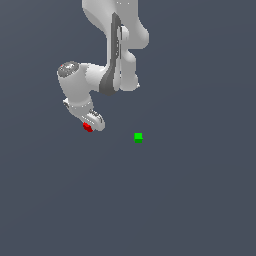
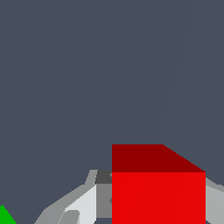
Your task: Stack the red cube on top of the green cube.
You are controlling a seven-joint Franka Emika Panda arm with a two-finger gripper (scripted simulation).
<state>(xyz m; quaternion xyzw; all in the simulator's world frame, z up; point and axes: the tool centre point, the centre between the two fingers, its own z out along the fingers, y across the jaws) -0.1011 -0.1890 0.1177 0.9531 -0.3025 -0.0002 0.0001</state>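
1. I take the green cube (image 1: 138,137) as my landmark. In the exterior view the gripper (image 1: 91,125) sits well off toward that view's left of it and a little higher in the picture, with the red cube (image 1: 88,127) at its tip.
2. In the wrist view the red cube (image 2: 158,197) fills the space between pale finger parts on either side, so I judge the gripper is clamped on it. I cannot make out the pads' contact faces themselves, so this is a reading, not a certainty.
3. Handling, as I judge it: the red cube looks rigid, flat-faced and very small, so probably light. Smooth plain faces may slip, so opposite parallel sides, held squarely near the middle, are the sensible place to grip. I see nothing fragile about it.
4. The green cube should behave the same. Being equally tiny, its top offers little margin, and a nudge could shove it aside.
5. Moving leftward to the green cube (image 2: 6,216) in the wrist view: only a corner of it shows at the frame edge, the rest is cut off.
6. Hard to tell: whether the red cube is lifted clear of the floor or resting on it. Its lower part is cut off in the wrist view, and the fingertips are hidden in the exterior one.
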